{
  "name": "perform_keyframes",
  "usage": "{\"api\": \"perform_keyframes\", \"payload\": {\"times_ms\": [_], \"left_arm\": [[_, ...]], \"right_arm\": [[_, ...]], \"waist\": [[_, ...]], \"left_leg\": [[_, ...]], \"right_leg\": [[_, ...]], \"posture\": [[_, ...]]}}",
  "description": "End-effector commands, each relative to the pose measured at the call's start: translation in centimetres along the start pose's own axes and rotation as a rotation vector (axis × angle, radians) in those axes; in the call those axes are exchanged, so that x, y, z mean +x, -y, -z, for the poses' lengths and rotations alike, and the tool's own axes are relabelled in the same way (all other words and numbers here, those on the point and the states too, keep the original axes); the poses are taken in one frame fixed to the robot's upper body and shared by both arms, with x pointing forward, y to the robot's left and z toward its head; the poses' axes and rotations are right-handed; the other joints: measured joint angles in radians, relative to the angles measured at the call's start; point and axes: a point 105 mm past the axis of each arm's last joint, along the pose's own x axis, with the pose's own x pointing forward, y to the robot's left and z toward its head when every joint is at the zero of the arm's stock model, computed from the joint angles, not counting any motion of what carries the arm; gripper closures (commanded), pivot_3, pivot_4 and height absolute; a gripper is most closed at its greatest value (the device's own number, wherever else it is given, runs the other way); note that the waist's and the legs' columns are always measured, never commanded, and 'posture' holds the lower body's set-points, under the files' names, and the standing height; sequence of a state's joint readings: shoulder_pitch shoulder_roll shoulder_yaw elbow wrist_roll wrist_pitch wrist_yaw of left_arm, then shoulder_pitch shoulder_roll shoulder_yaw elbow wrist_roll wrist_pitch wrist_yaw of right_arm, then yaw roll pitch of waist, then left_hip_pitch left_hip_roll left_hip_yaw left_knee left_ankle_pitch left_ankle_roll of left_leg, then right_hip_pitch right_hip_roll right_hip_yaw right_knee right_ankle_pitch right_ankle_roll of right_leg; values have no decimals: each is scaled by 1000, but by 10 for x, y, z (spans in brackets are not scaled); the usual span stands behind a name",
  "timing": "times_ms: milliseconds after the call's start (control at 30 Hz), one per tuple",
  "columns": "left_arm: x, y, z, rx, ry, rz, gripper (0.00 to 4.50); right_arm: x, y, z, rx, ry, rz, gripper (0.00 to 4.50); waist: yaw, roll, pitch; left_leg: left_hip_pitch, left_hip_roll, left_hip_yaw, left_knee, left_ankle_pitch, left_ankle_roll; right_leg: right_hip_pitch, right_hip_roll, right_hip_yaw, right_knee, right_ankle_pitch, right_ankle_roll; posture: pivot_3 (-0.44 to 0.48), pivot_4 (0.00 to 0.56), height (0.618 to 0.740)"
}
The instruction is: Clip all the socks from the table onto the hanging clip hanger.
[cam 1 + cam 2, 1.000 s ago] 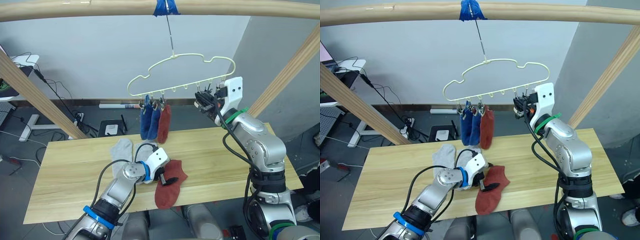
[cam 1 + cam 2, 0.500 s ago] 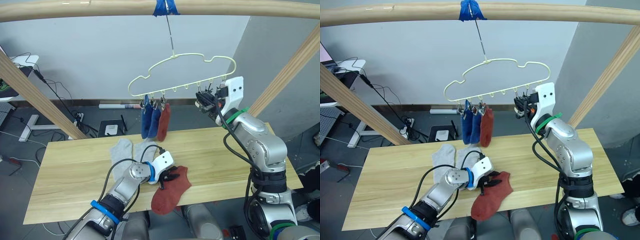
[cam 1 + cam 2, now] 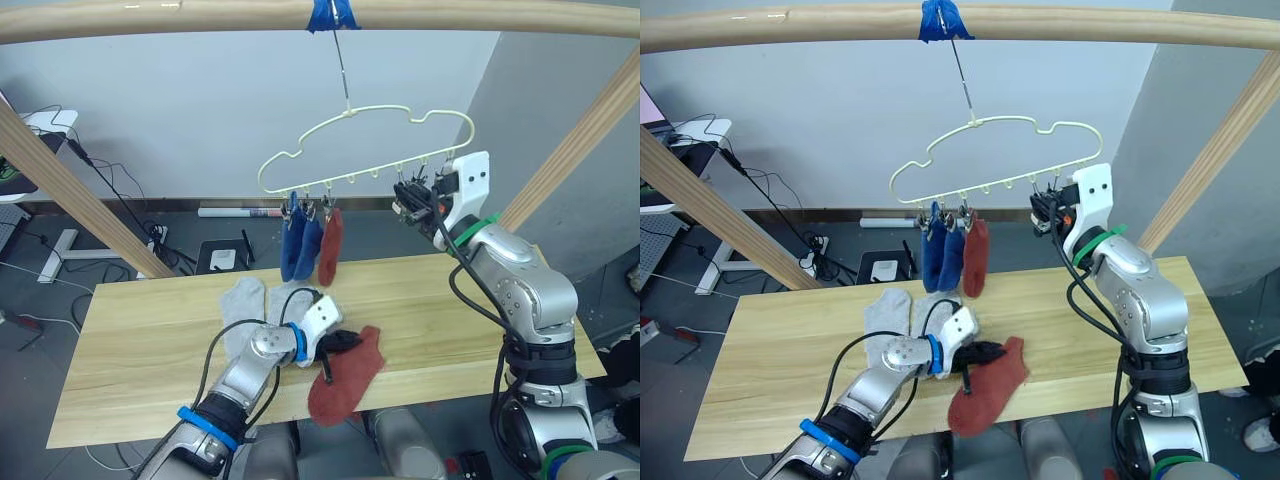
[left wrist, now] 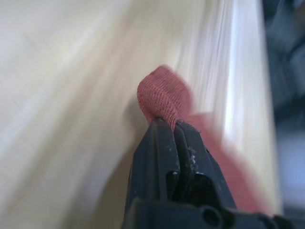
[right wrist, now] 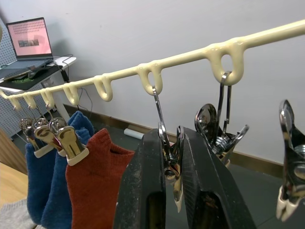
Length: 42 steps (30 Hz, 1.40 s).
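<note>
Left to right, you've got two grey socks (image 3: 243, 305) lying flat side by side on the table (image 3: 130, 340), left of centre, just behind the left arm.

Your left gripper (image 4: 167, 130) sits low over the table, just right of the grey pair. Its fingers are pinched shut on a fold of the red sock (image 3: 348, 376); the wrist view shows the fabric bunched up between the tips. The rest of that sock trails toward the near edge of the table, and its toe end hangs slightly over the edge.

Above, the hanger (image 3: 995, 150) hangs by its hook from a wooden pole (image 3: 790, 25), tied at a wrap of blue tape (image 3: 940, 18). On its left end, two blue socks (image 5: 45, 181) and one red sock (image 5: 97, 183) are already clipped, hanging side by side and touching each other, above the far edge of the table.

Your right gripper (image 5: 172, 143) is raised at the right part of the hanger's lower bar. Its fingers are closed narrow on a metal clip (image 5: 167, 160) hanging from one of the loops. Two more empty clips (image 5: 221, 129) hang just beside it toward the hanger's right end.

A laptop (image 5: 32, 42) sits on a desk in the background, far left.
</note>
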<state>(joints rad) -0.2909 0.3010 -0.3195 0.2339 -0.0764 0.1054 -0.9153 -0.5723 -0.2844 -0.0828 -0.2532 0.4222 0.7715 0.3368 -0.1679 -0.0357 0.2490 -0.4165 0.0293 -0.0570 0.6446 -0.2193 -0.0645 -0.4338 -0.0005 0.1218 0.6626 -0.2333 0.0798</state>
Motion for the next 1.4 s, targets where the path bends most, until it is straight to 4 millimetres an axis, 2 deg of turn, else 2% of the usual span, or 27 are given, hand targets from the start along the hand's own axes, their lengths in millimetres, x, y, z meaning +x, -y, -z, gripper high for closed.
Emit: {"api": "perform_keyframes", "payload": {"times_ms": [33, 100, 167, 300, 400, 567, 867, 1233, 1400], "left_arm": [[-14, -5, -47, -35, 198, 7, 4483], [-19, -6, -61, -39, 249, 12, 4483], [-21, -5, -66, -33, 257, 20, 4483], [-31, -14, -101, 14, 379, -15, 4483], [-33, -14, -111, 49, 401, -10, 4483], [-34, -20, -126, 53, 451, -33, 4483], [-31, -23, -134, 62, 475, -39, 4483], [-33, -25, -141, 66, 500, -39, 4483], [-33, -26, -143, 69, 505, -41, 4483]], "right_arm": [[-15, 3, -9, 95, -47, -83, 4383], [-20, 2, -12, 147, -70, -123, 4383], [-23, 1, -14, 171, -83, -144, 4383], [-33, -8, -23, 420, -106, -294, 4383], [-39, -15, -27, 523, -126, -376, 4383], [-34, -15, -29, 570, -127, -345, 4383], [-34, -17, -25, 572, -143, -323, 4383], [-34, -8, -16, 576, -161, -248, 4383], [-34, -11, -15, 591, -163, -266, 4383]], "waist": [[1, 0, 0], [1, 0, 0], [1, 0, 0], [2, 0, 0], [1, 0, 0], [-2, 0, 1], [-3, 1, 1], [-2, 0, 1], [-1, 0, 1]], "left_leg": [[0, 0, 0, 0, 0, 0], [0, 0, 0, 0, 0, 0], [0, 0, 0, 0, 0, 0], [0, 0, 0, 0, 0, 0], [-1, 0, 0, 0, 0, 0], [-1, 0, 0, -1, 0, 0], [-1, 0, 1, -1, 0, 0], [-1, 0, 1, -2, 0, 0], [-1, 0, 1, -2, 0, 0]], "right_leg": [[0, 0, 0, 0, 0, 0], [0, 0, 0, -1, 0, 0], [1, 0, 0, -1, 0, 0], [0, 0, 0, -1, 0, 0], [1, 0, 0, -1, 0, 0], [0, 1, 0, -2, 0, 0], [0, 1, 1, -3, 0, 0], [0, 1, 1, -4, 0, 0], [0, 1, 1, -4, 0, 0]], "posture": [[-216, 228, 740], [-216, 228, 740], [-216, 228, 740], [-208, 230, 740], [-201, 233, 740], [-199, 232, 740], [-197, 234, 740], [-193, 225, 740], [-190, 221, 740]]}}
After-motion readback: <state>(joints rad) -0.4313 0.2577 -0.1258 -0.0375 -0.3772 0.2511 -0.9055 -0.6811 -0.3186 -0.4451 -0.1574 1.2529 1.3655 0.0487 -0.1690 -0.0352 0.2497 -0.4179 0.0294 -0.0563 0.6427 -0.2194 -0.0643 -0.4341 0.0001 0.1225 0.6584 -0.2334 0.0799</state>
